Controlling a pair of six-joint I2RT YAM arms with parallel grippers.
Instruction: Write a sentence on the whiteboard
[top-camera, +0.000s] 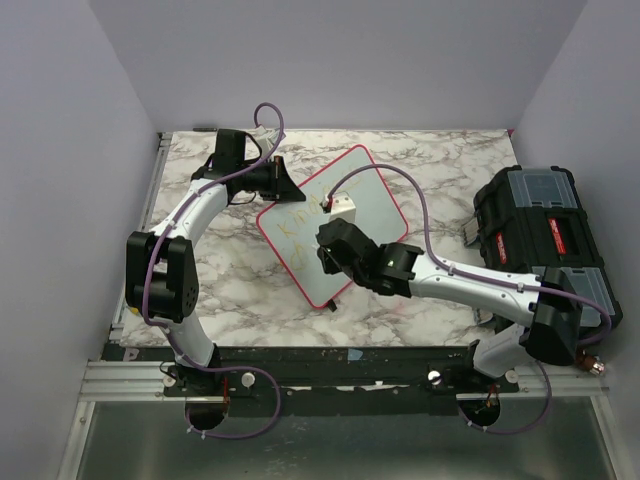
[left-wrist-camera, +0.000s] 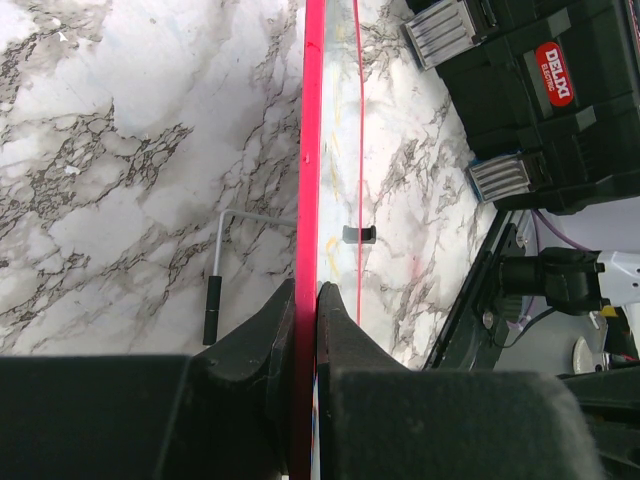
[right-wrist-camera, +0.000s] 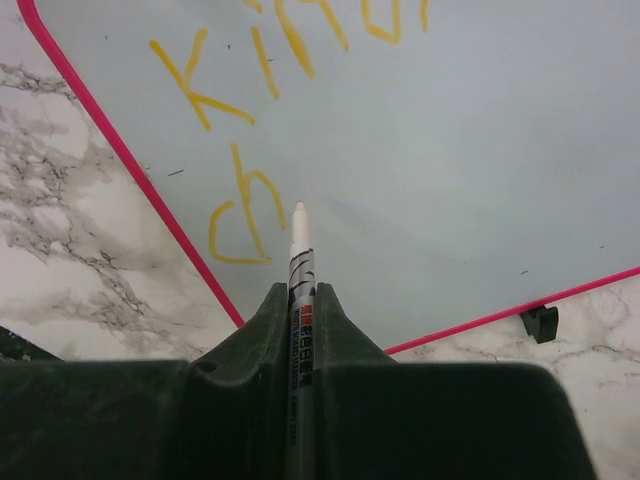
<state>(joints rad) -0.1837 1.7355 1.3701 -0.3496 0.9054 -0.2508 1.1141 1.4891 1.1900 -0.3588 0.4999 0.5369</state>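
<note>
Right gripper (right-wrist-camera: 300, 300): lower centre of its wrist view, jaws clamped on the marker (right-wrist-camera: 299, 250).
Marker tip: just right of a yellow "ch"; contact with the board unclear.
Sentence (right-wrist-camera: 267, 62): two yellow lines, upper left of that view.
Whiteboard (top-camera: 370, 200): centre of the top view, turned diagonally on the marble table (top-camera: 440, 160).
Left gripper (left-wrist-camera: 305, 300): jaws pinched on the board's red upper-left edge.
Toolbox (top-camera: 540, 225): black, right side.

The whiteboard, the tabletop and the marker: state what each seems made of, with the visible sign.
The whiteboard: smooth white sheet, faint sheen, likely coated; pinkish-red frame looks plastic. The tabletop: grey-veined marble pattern, possibly printed laminate; cannot tell. The marker: glossy printed barrel, probably plastic, pale felt-like tip.
</note>
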